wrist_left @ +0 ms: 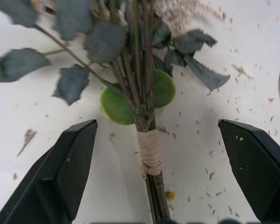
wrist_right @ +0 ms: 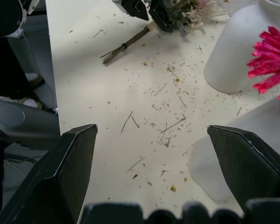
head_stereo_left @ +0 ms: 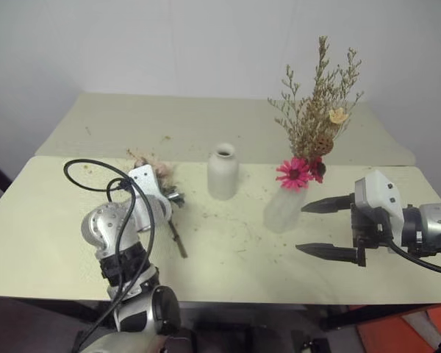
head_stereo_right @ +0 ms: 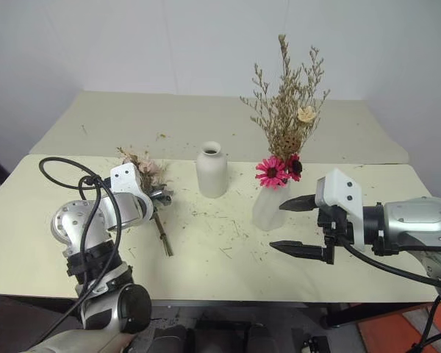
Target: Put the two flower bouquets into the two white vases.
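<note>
Already the dried bouquet [head_stereo_right: 283, 110] is standing in the tapered vase [head_stereo_right: 268, 207]. Left gripper [wrist_left: 154, 154], spread wide, is straddling the rose bouquet [head_stereo_left: 162, 184] lying flat, ready to pinch; the bottle vase [head_stereo_left: 223, 171] is waiting empty. Right gripper [head_stereo_left: 325, 228] is hanging spread.

Two vases: one bottle-shaped vase [head_stereo_right: 212, 170], one tapered vase [head_stereo_right: 270, 207]. Two bouquets: one dried bouquet [head_stereo_right: 284, 121] (with a magenta daisy) in the tapered vase, one rose bouquet [head_stereo_right: 151, 193] flat on the table. Two tables: near table [head_stereo_right: 228, 250], far table [head_stereo_right: 206, 125]. Two grippers: left gripper [wrist_left: 154, 175], right gripper [head_stereo_right: 288, 225].
</note>
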Controlling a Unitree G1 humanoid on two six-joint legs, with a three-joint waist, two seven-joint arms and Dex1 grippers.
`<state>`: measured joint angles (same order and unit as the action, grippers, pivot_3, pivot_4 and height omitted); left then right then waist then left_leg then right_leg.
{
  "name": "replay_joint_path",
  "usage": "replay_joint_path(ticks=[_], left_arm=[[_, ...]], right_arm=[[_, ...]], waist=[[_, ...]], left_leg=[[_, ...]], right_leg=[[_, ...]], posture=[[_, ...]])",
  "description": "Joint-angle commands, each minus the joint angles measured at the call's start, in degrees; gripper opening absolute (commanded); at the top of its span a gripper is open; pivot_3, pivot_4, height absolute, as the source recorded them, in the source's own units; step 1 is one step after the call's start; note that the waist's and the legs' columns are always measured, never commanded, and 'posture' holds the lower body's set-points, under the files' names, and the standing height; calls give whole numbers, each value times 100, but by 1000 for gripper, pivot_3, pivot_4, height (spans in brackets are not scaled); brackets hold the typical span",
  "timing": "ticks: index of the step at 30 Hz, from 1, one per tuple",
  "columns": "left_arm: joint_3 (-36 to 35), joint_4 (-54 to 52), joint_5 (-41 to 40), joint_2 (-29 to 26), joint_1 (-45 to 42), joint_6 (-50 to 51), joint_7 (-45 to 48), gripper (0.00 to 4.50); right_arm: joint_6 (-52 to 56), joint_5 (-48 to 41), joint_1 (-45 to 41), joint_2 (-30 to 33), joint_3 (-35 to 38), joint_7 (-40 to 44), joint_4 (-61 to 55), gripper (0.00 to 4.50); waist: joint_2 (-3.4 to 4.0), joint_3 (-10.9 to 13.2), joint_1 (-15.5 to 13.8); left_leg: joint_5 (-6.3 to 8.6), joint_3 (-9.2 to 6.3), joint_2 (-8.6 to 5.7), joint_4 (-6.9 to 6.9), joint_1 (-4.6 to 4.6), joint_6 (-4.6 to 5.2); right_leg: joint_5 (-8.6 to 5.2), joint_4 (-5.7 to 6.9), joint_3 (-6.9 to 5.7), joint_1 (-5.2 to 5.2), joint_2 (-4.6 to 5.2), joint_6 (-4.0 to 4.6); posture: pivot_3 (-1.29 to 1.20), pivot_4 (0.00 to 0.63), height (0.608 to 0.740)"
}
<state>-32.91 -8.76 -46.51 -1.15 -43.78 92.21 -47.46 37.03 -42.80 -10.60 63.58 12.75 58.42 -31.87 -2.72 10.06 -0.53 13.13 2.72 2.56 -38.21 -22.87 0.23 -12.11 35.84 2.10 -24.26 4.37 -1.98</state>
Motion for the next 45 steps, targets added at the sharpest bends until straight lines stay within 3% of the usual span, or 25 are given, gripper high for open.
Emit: replay_joint_path(ticks=[1,7,12,13,16,20,23,27,30,38,42,45], left_arm=[[104,506,-1241,-391,-70,29,-498,3704],[-15,1295,-2464,-709,-124,29,-1508,1785],[33,1406,-2108,-886,-262,29,-1780,206],[242,1256,-2037,-1020,-260,29,-1655,103],[405,902,-1802,-1203,-304,-22,-1247,104],[865,-183,-972,-1760,-152,-1776,348,104],[1044,56,-452,-2123,-400,-2444,1127,104],[1249,463,91,-2645,-381,-4375,3719,104],[1048,1213,-10,-2597,-632,-5549,5576,104],[1137,4585,121,-2536,-2194,-7267,9917,104],[1222,6096,422,-2454,-2928,-7699,11373,104],[1165,6904,638,-2316,-3288,-8064,11959,104]], right_arm=[[21,23,74,-53,255,-149,-228,4500],[28,38,94,-99,250,-323,-262,4500],[2,131,157,-96,182,-358,-300,4500],[-15,167,198,-85,182,-344,-317,4500],[2,159,282,-75,234,-314,-330,4500],[243,-190,429,-170,499,-374,-350,4500],[528,-652,543,-362,759,-585,-422,4500],[1098,-1275,791,-699,1183,-1462,-764,4500],[1218,-1529,1142,-998,1298,-2157,-1435,4500],[414,-384,1878,-2055,703,-3440,-2768,4500],[-335,68,2243,-2052,329,-3734,-2813,4500],[-866,379,2507,-2103,72,-3940,-2813,4500]], waist=[[0,0,1],[1,-1,-13],[1,-1,-18],[1,-1,-17],[2,-1,7],[1,-1,-6],[2,-1,-13],[2,-1,-27],[4,-2,-38],[3,-2,-10],[3,-2,3],[2,-2,13]], left_leg=[[0,-1,0,0,0,0],[0,-1,-2,-3,4,-1],[-1,-1,-6,-3,6,-2],[-1,-1,-6,-3,6,-3],[-3,-1,-5,-2,4,-6],[-7,-1,-4,-1,-2,-17],[-8,2,-4,1,0,-21],[-8,3,-4,1,1,-20],[-8,3,-2,1,-9,-19],[-5,-5,-3,-17,-29,-12],[-2,-6,-2,-19,-31,-5],[-1,-8,-2,-20,-32,-3]], right_leg=[[0,2,0,-1,0,0],[1,5,-1,5,3,0],[1,2,-4,9,5,1],[1,2,-4,9,4,1],[1,4,-3,4,3,2],[2,2,-7,-1,3,4],[3,-2,-6,1,3,6],[3,-4,-10,6,4,9],[2,-9,-16,2,5,10],[2,-13,-27,1,4,5],[1,-15,-27,1,2,3],[0,-14,-28,0,2,1]], posture=[[0,150,740],[0,150,740],[0,150,740],[0,150,740],[0,150,740],[0,150,740],[0,150,740],[0,150,740],[0,150,740],[0,150,740],[0,150,740],[0,150,740]])
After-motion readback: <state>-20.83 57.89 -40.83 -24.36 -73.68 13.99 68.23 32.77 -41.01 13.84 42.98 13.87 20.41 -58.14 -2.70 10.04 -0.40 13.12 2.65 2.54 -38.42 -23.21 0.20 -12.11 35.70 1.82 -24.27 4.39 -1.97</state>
